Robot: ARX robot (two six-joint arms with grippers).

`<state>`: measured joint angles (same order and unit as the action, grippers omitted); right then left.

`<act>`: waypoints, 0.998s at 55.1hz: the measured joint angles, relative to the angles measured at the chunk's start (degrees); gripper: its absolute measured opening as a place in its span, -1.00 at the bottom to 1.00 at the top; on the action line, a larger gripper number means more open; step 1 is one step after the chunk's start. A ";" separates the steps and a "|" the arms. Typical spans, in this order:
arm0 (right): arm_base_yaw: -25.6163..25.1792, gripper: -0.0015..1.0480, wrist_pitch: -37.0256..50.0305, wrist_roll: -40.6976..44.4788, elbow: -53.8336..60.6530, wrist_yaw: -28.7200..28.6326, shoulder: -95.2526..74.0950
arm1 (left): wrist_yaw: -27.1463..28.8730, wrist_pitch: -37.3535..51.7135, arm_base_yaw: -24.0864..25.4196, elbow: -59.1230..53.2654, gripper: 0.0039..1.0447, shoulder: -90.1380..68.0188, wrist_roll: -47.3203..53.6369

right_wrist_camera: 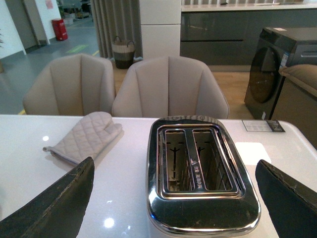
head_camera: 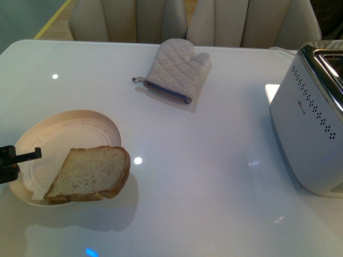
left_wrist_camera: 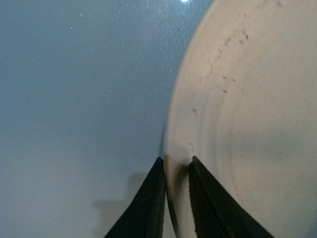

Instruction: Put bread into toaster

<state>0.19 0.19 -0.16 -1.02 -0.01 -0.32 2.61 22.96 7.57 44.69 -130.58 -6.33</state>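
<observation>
Crusty bread (head_camera: 90,174) overhangs the round plate (head_camera: 69,131) the left gripper (left_wrist_camera: 176,159) pinches; right gripper (right_wrist_camera: 174,161) gapes toward chrome toaster (right_wrist_camera: 203,214).

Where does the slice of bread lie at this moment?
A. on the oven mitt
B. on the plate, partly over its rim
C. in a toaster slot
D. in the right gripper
B: the bread rests on the plate, its rounded end past the rim, and both toaster slots are empty.

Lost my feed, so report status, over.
Left gripper pinching plate rim; right gripper open, facing toaster. Bread on plate, overhanging its edge; toaster slots empty. Oven mitt sits beyond the path.
</observation>
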 joint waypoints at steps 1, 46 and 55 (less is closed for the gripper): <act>0.00 0.83 0.00 0.00 0.00 0.00 0.00 | 0.00 -0.07 -0.02 0.07 -0.86 0.00 -0.33; 0.00 0.83 0.00 0.00 0.00 0.00 0.00 | 3.76 -11.23 -22.86 1.51 -0.92 2.14 -25.51; 0.00 0.83 0.00 0.00 0.00 0.00 0.00 | 3.85 -13.81 -27.74 3.17 -0.92 2.08 -30.14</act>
<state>0.19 0.19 -0.16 -1.02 -0.01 -0.32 6.46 9.15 -20.16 47.86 -128.51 -36.47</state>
